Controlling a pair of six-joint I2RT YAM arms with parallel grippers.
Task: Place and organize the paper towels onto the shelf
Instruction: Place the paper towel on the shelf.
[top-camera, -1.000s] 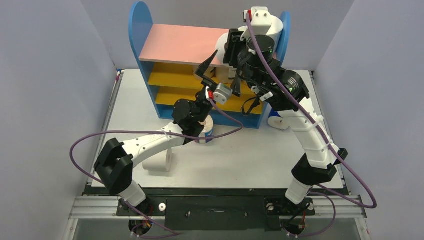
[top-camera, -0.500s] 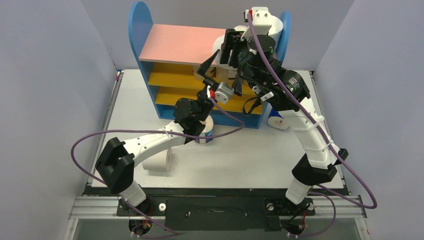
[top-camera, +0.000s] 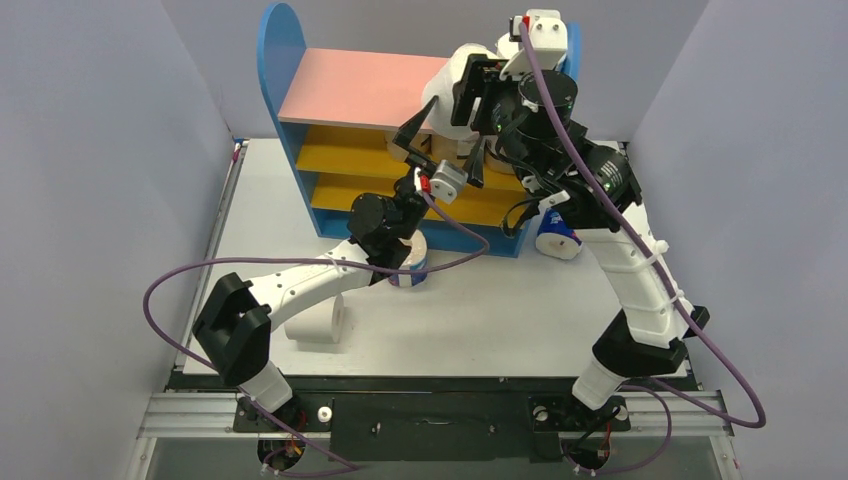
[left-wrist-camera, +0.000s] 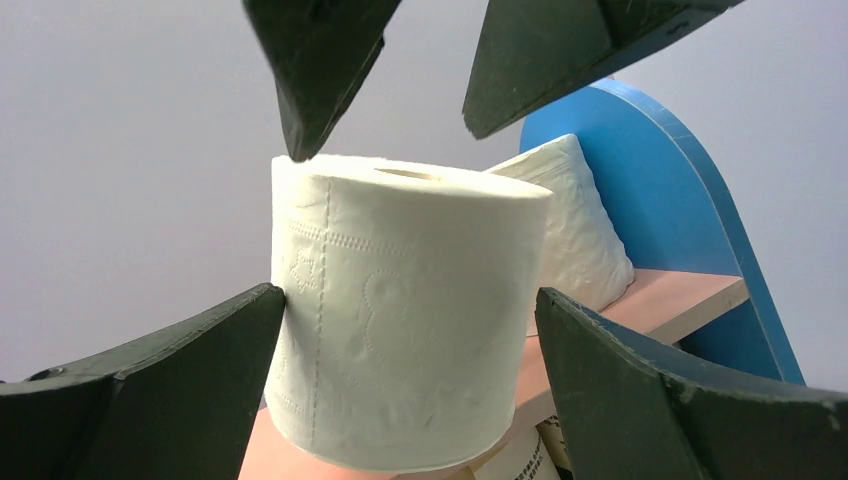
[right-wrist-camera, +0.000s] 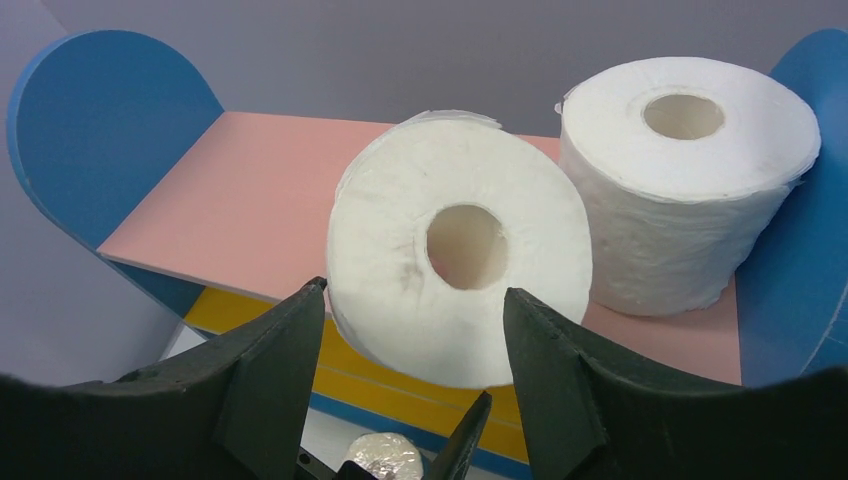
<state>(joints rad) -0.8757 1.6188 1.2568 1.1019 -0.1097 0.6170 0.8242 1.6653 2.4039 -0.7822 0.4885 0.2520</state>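
White roll (right-wrist-camera: 400, 200) leans forward over the shelf's front edge; right hand (right-wrist-camera: 415, 288) just above it.

White roll (right-wrist-camera: 400, 260) tipped forward at shelf (right-wrist-camera: 250, 200) top edge; second roll (right-wrist-camera: 690, 200) beside.

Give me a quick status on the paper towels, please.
Left hand open, right hand open. White roll tipped forward on shelf top, front edge, ungripped. Second roll beside it; nothing blocking.
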